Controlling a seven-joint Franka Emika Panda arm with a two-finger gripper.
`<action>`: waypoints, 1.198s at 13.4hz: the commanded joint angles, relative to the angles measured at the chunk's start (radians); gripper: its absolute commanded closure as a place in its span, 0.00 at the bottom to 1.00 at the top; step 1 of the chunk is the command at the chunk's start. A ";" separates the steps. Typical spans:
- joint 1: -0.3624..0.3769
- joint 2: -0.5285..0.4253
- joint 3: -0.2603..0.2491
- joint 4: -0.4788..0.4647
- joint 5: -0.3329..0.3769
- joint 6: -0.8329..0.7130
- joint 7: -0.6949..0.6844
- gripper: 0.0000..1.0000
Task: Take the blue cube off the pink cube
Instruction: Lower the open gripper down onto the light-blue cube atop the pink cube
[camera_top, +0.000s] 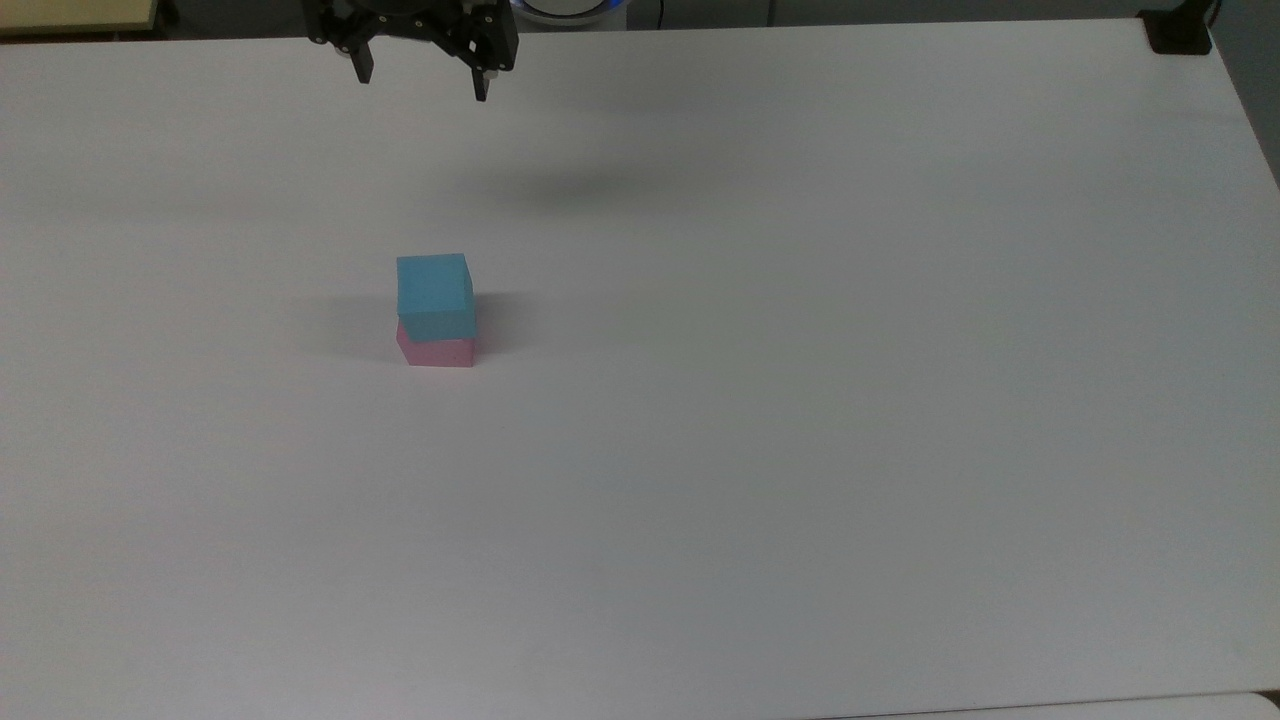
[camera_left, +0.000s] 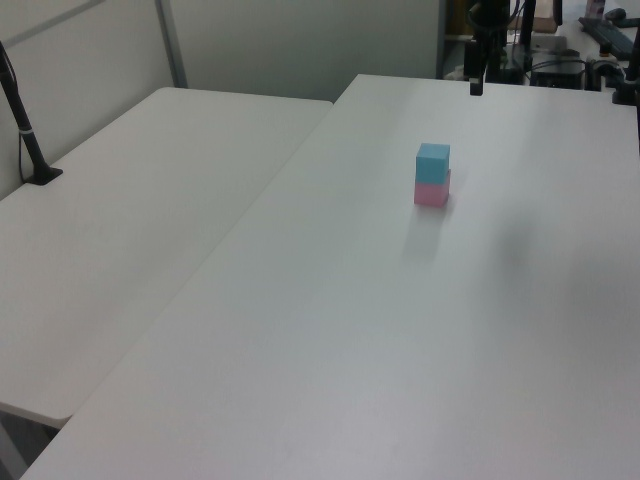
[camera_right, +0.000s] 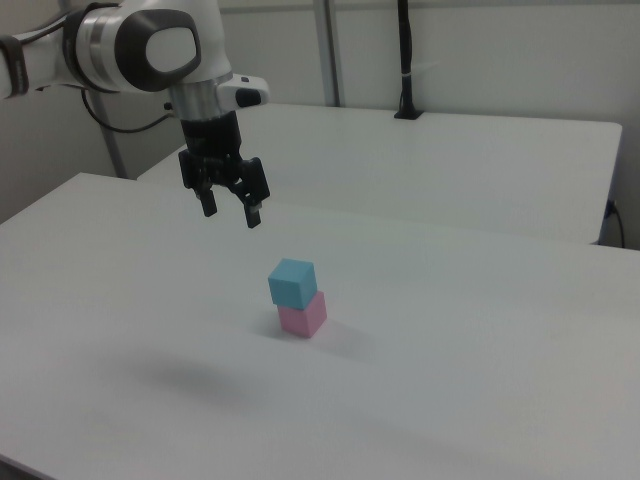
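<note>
A light-blue cube (camera_top: 433, 295) (camera_left: 432, 162) (camera_right: 291, 280) rests on top of the pink cube (camera_top: 438, 351) (camera_left: 431, 193) (camera_right: 303, 316), a little skewed on it, on the white table (camera_top: 800, 400). My gripper (camera_top: 422, 85) (camera_right: 230, 211) hangs open and empty high above the table, toward the far edge in the top view. In the right view it is up and to the left of the stack, well apart from it. A dark finger (camera_left: 476, 85) shows near the top of the left view.
A black post base (camera_top: 1178, 35) sits at the top view's far right corner. A second white table (camera_left: 120, 230) adjoins on the left view's left, with a black clamp post (camera_left: 30, 150) on it. Cables and equipment stand beyond the far edge.
</note>
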 joint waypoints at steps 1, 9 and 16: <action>-0.003 0.019 0.001 0.023 -0.007 0.062 0.000 0.00; -0.017 0.111 -0.002 0.024 -0.009 0.228 0.000 0.00; 0.040 0.298 -0.056 0.023 -0.026 0.366 -0.082 0.00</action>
